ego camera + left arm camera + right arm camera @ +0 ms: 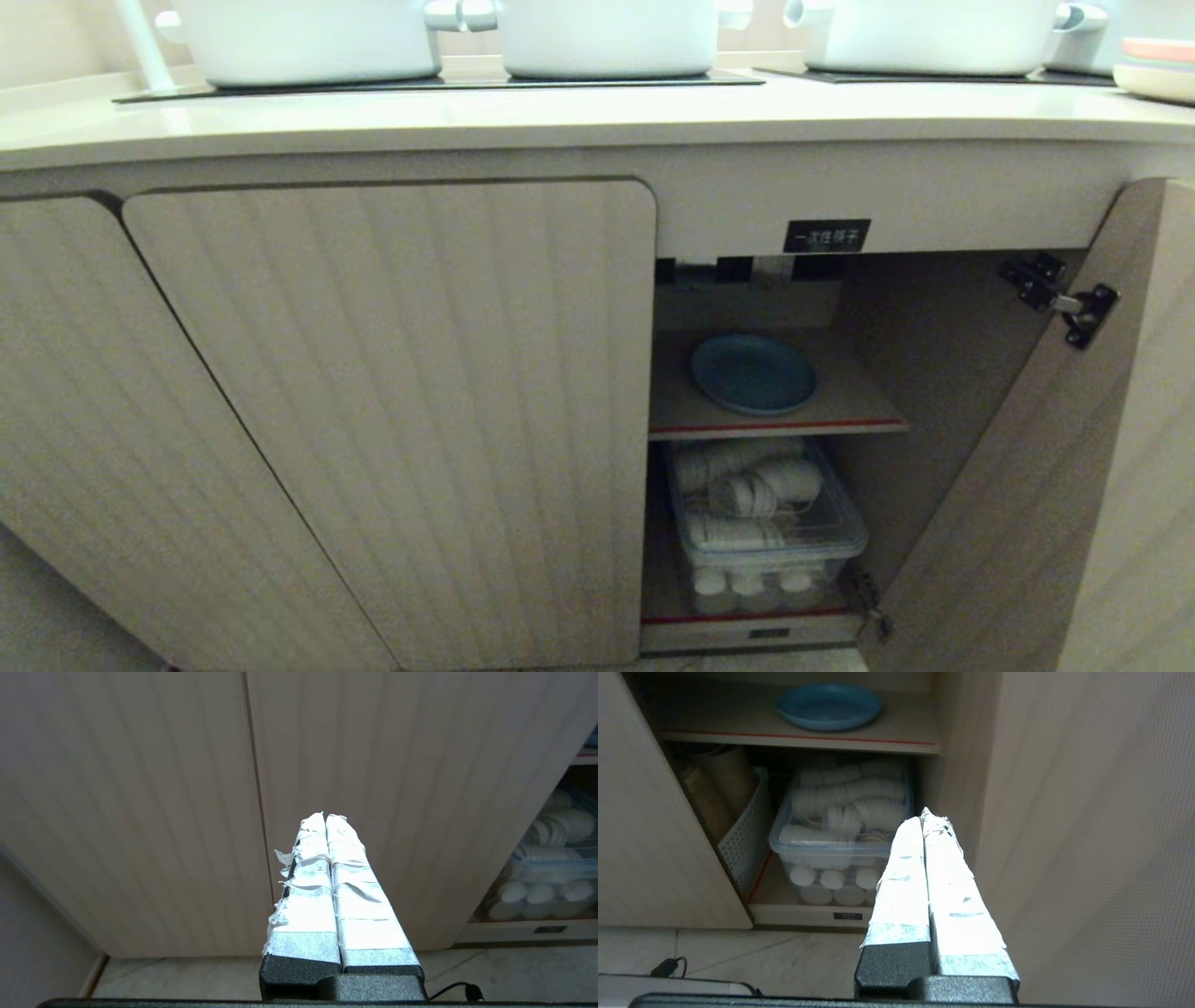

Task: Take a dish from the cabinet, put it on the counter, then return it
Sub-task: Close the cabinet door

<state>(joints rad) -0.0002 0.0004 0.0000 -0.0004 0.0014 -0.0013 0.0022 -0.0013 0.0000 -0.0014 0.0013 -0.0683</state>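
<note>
Status: nothing of the task is done yet, judging by where things lie. The dish [753, 374] sits flat on the inner shelf [840, 411] of the cabinet [392, 420], whose right door [1055, 485] stands open. Below the shelf, a clear box [766, 523] of white cups.

The counter [597, 117] carries 4 white pots [607, 37] and no blue dish.

Left gripper [325, 815]: fingers pressed together, empty, facing the closed door, low near the floor [514, 970].
Right gripper [927, 812]: fingers pressed together, empty, pointing into the open bay, well short of the dish.

Remaining: reach in, grasp the dish, lift out, set on the counter, return to the shelf.
</note>
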